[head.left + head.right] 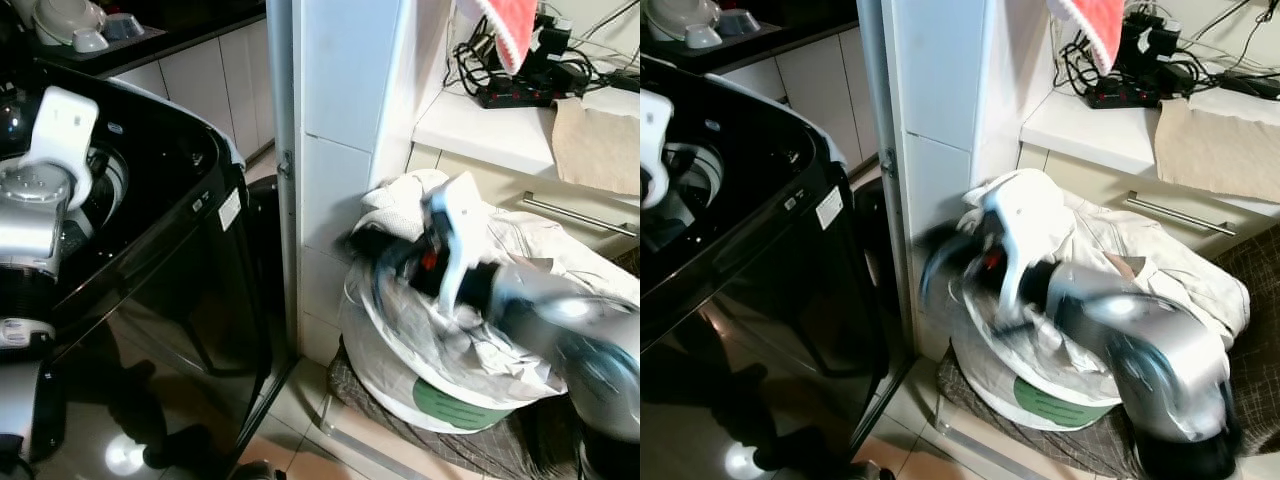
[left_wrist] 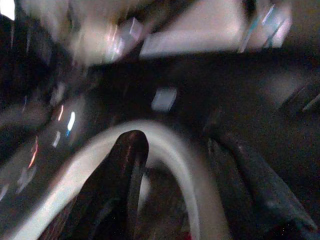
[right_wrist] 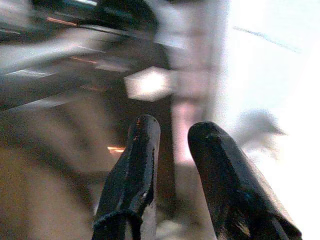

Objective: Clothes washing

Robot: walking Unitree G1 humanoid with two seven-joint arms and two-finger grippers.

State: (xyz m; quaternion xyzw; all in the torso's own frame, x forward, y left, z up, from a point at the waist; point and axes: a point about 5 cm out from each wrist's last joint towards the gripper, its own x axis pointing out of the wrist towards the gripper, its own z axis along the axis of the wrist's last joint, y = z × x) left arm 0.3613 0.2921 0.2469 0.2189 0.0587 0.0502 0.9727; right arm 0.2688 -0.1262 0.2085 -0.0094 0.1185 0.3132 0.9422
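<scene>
A black top-loading washing machine [image 1: 150, 230] stands on the left with its lid up. My left arm [image 1: 40, 200] hangs over its opening. In the left wrist view my left gripper [image 2: 175, 147] is open, with the drum's white rim [image 2: 165, 135] between its spread fingers. On the right a white laundry basket [image 1: 440, 400] is heaped with white clothes [image 1: 520, 245]. My right arm [image 1: 560, 320] reaches across it, blurred by motion. My right gripper [image 3: 174, 127] points towards the washer's side, its fingers slightly apart and holding nothing.
A white tiled pillar [image 1: 340, 130] stands between washer and basket. Behind the basket is a white counter [image 1: 480, 125] with a power strip [image 1: 510, 95], cables and a tan cloth [image 1: 600, 140]. A red cloth [image 1: 505, 30] hangs above. A dark chequered mat [image 1: 450, 450] lies under the basket.
</scene>
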